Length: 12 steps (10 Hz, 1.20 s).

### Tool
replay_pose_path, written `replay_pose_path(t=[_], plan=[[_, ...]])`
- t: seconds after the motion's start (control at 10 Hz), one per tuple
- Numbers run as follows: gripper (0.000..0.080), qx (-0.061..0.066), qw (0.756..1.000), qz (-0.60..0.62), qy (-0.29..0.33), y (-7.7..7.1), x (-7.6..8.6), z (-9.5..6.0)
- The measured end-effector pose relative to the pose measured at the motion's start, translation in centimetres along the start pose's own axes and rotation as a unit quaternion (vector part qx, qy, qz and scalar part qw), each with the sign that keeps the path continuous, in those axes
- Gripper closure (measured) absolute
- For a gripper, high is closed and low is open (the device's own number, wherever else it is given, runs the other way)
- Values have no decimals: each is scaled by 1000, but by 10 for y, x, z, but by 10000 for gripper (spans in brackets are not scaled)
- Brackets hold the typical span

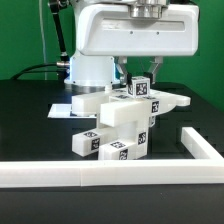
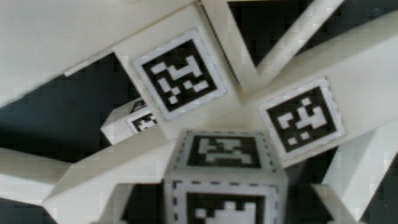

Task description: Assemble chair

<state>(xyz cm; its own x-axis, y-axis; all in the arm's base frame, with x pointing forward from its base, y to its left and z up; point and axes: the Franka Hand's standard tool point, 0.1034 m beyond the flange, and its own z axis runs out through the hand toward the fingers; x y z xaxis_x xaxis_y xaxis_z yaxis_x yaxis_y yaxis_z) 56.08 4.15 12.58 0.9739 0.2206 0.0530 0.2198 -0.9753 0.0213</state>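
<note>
1. One gripper (image 1: 139, 80) in view, hanging straight down over the middle of the table (image 1: 30, 135), directly above the chair (image 1: 115, 128).
2. Where the chair is: a partly built white stack of slabs and bars with square tags, mid-table, inside the corner of the rail (image 1: 120, 172) and apart from it.
3. The top block (image 1: 141, 89) is a small tagged cube at the stack's highest point, toward the exterior view's right. The jaws stand one on each side of it.
4. Grip state: the jaws are drawn in around the top block and are pinching it.
5. The wrist view is a crowded close-up: several tags (image 2: 183, 78) on angled white faces, with dark table between the bars. It is blurry but a fingertip shows on each side of the cube.
6. Step, my read: taking hold of the top block, either to seat it into the stack or to lift it. The task looks about midway, with several parts stacked together and the chair shape not finished.
7. Next move calls for keeping the squeeze firm in any lift, with the wrist kept vertical. If pressing in, push straight along the joint so the lower parts do not slide.
8. Risk, a guess: the stack looks offset, so side load from an off-centre grip could tip it toward the rail.
</note>
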Motion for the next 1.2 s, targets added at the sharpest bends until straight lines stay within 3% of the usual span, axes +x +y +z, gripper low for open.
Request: replay_pose_path(t=[0.3,0.5,0.9,1.0,1.2], plan=[[515,0,993,121,0,0,0,0],[515,1,974,225,0,1,0,1],[515,5,900,437,0,-2,1,1],[515,11,864,504,-2,-2,1,1],[515,16,816,578,-5,-2,1,1]])
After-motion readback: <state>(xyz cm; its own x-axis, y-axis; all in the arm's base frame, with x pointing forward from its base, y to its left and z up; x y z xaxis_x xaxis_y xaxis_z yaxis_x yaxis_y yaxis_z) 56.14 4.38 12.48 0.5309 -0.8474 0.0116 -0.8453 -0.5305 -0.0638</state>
